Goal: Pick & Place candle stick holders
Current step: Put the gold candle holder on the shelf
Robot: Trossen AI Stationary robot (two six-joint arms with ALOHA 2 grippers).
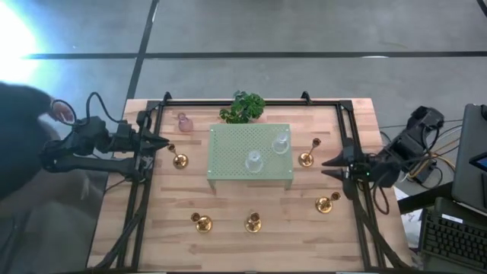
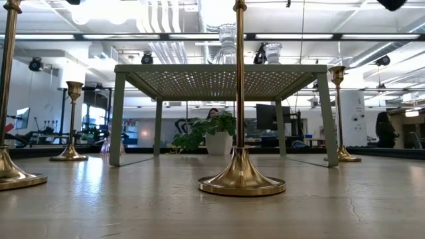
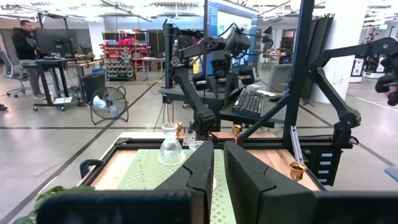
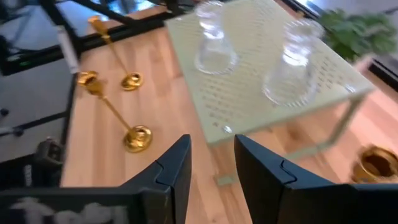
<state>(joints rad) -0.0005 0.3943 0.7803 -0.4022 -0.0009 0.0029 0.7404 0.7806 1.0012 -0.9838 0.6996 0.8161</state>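
Just beside the half-open, empty right claw, two brass holders.

My two arms are dark, near black, built of jointed links with rounded housings; black cables loop off the left arm near its wrist, and more trail behind the right arm (a thick bundle by its base); my left gripper ends in two broad, flat, matte black fingers with angled, chamfered edges; my right gripper has the same pair, each with a stepped notch along its inner face.
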